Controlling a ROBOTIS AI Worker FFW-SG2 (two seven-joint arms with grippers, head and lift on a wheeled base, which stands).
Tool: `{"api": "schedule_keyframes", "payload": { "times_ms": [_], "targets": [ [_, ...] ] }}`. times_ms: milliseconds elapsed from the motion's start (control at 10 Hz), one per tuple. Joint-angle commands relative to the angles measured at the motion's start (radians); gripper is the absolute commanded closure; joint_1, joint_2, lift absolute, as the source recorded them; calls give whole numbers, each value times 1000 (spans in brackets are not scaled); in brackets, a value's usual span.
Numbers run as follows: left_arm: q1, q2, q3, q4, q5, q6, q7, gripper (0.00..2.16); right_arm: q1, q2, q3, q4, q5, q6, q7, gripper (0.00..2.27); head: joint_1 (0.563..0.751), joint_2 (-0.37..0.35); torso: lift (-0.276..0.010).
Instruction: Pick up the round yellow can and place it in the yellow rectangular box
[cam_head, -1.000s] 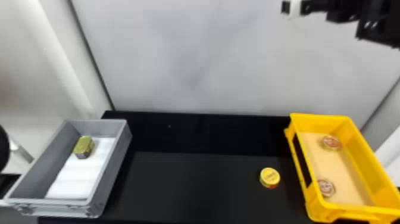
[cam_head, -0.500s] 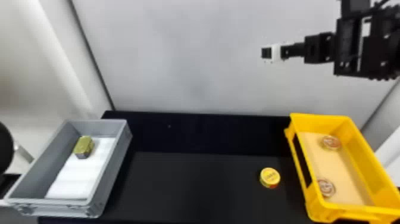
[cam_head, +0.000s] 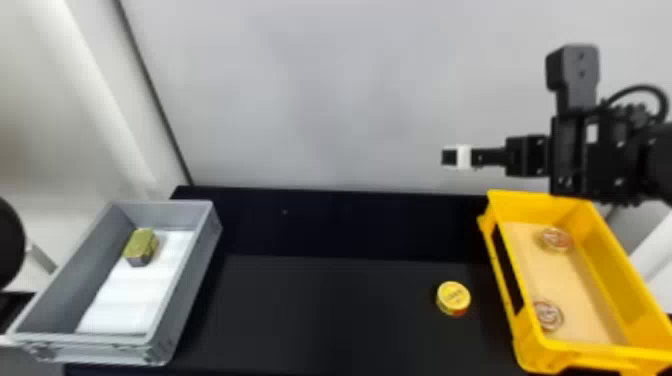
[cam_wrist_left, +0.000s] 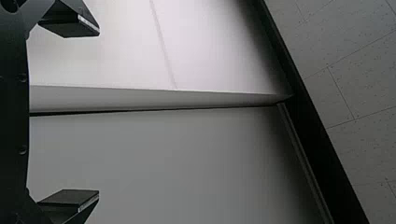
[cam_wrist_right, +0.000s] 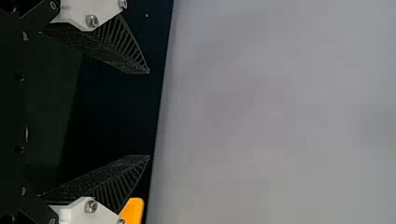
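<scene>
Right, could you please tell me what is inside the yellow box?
The yellow box has a tan bottom, with one flat can toward its far end and a second can nearer the robot. What lies under them is covered.

1 round yellow can (cam_head: 453, 298) lies beside the yellow box (cam_head: 590, 353).

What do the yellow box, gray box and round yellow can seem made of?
Yellow box: probably smooth molded plastic, given its one solid color and slotted side. Gray box: likely matte plastic, evenly colored. Round yellow can: lettered top suggests printed tin, possibly plastic.
</scene>
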Motion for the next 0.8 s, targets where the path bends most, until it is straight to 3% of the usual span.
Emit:
{"api": "schedule_keyframes", "payload": {
  "times_ms": [0, 400, 700],
  "targets": [
    [-7, 0, -6, 0, 0, 1, -1, 67, 49, -5, 8, 73, -28, -16, -1, 156, 694, 54, -3],
    [-10, -4, -12, 2, 2, -2, 0, 65, 106, -40, 45, 194, -48, -45, 54, 128, 694, 54, -3],
    [-15, -10, -17, 9, 3, -13, 0, 65, 100, -103, 132, 329, -23, -113, 111, 78, 694, 54, -3]
  ]
}}
